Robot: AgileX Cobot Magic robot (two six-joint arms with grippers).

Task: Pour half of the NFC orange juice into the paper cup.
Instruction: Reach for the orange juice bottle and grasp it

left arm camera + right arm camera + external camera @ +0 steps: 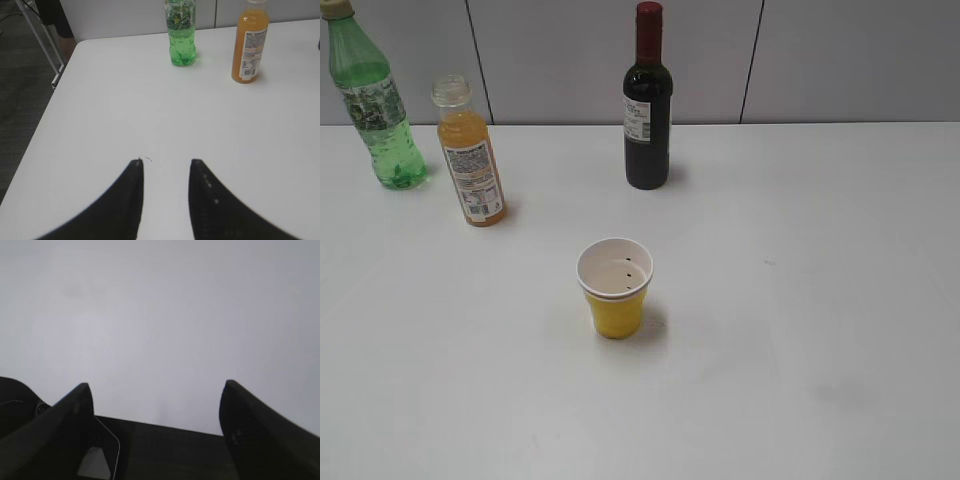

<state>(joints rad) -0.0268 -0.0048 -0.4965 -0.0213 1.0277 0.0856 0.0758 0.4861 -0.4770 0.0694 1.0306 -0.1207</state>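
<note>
The exterior view alone shows the whole set: three bottles and one cup on a white surface (840, 300), with no arm in frame. The juice (470, 155), a slim clear bottle of orange liquid with a white label and no cap on its wide neck, stands upright in the upper left of that frame, just right of and a little nearer than the green bottle (372, 100) at the far upper left. The wine bottle (647, 100) stands upright at upper centre, well apart from both. The cup (615, 287), yellow outside and white inside, sits upright at centre frame, nearer the camera than all three bottles and touching none; two small dark specks mark its inner wall, and it looks empty. The left wrist view shows only two of the bottles, the green one at top centre and the juice at upper right, both cut off at the top edge; it also shows what the exterior view does not, the surface's rounded left corner, dark floor beyond it and a pale metal frame leg (40, 40) in the upper left. The left gripper (166, 165) fills the bottom of that frame, its two dark jaws apart with bare surface between them, holding nothing. The right wrist view shows no bottle and no cup, just blank pale surface and, past its near edge, dark floor with a cable and a pale object, with the right gripper (156, 387) at the bottom, jaws spread wide and empty.
</note>
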